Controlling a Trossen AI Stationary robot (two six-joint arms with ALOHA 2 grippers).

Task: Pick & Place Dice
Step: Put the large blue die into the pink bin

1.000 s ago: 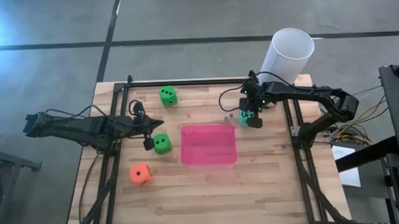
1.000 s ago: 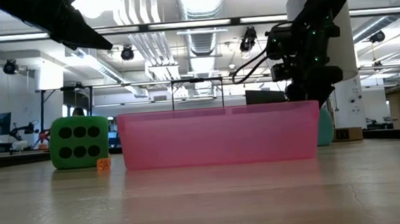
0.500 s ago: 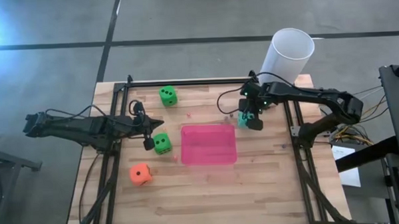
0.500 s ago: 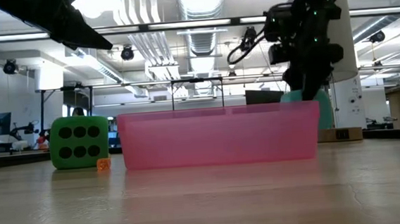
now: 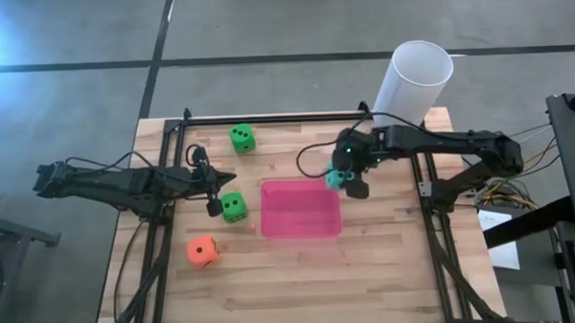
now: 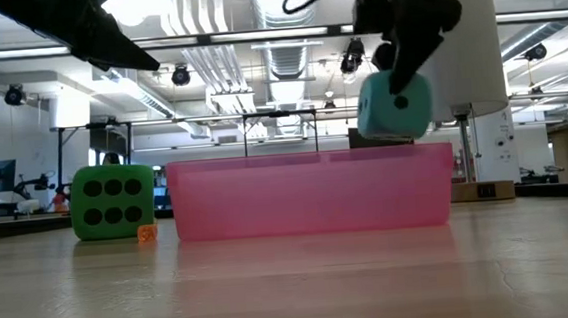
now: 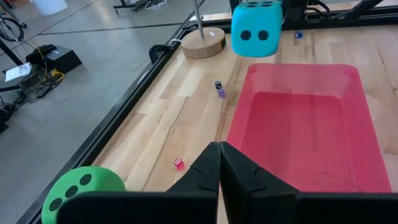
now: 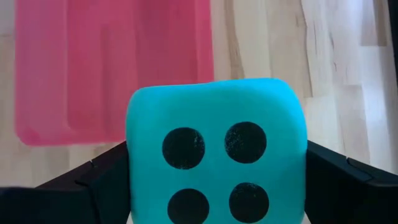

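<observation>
The right hand [image 5: 341, 177] grips the teal die [image 6: 393, 106] between its fingers and holds it in the air, above the far right corner of the pink tray [image 5: 300, 209]. The left hand [image 5: 215, 204] is fully closed, holds nothing, and sits just beside a green die [image 5: 234, 206]. A second green die [image 5: 242, 137] rests near the far edge of the desk [image 5: 368, 274]. The orange die [image 5: 202, 250] lies nearer the front, left of the tray.

Teal die [image 6: 393, 106] airborne; two green dice [image 5: 242, 137] [image 5: 233, 207], orange die [image 5: 202, 250] on table.
</observation>
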